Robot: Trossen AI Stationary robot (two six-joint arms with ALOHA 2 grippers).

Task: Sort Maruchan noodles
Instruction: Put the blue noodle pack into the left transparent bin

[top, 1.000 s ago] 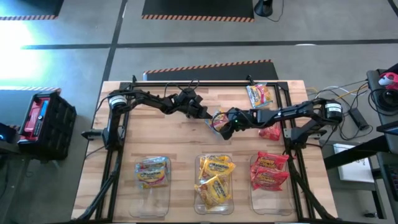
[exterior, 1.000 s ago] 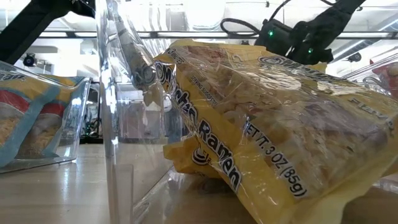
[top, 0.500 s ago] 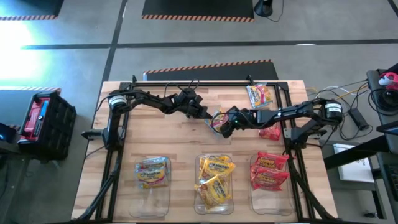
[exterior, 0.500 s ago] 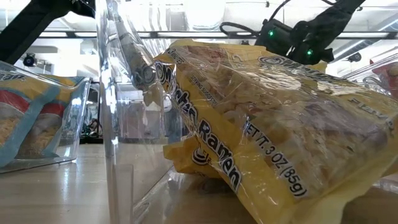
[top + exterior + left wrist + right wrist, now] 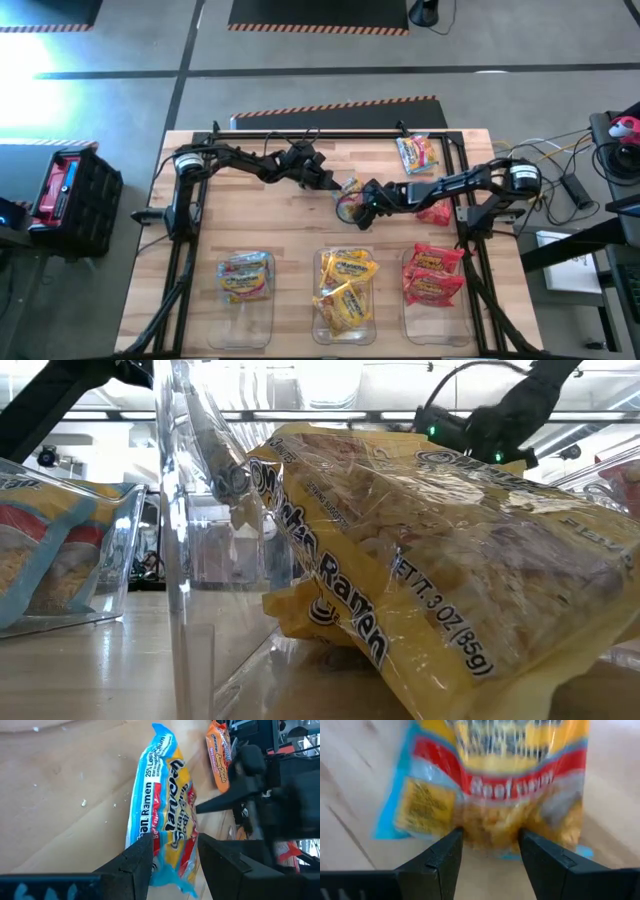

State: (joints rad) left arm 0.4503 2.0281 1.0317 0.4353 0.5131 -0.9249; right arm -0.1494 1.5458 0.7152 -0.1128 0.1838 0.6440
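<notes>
A blue, yellow and red noodle packet is at mid-table between my two grippers. It also shows in the left wrist view and the right wrist view. My left gripper comes from the table's left and is shut on the packet's near end. My right gripper comes from the right, its fingers apart and pointing at the packet's printed face. Another blue packet lies at the far right. A red packet lies under my right arm. My left gripper pinches one end of the packet between its two fingers, which lie on the packet's two faces. It comes about level from the table's left. The packet runs on away from the fingers, toward my right gripper. Whether my right gripper touches the packet, I cannot tell.
Three clear bins stand along the near edge. The left bin holds a blue packet, the middle bin yellow packets and the right bin red ones. A black frame rail runs along the far edge.
My right gripper has moved down a little, toward the table top.
</notes>
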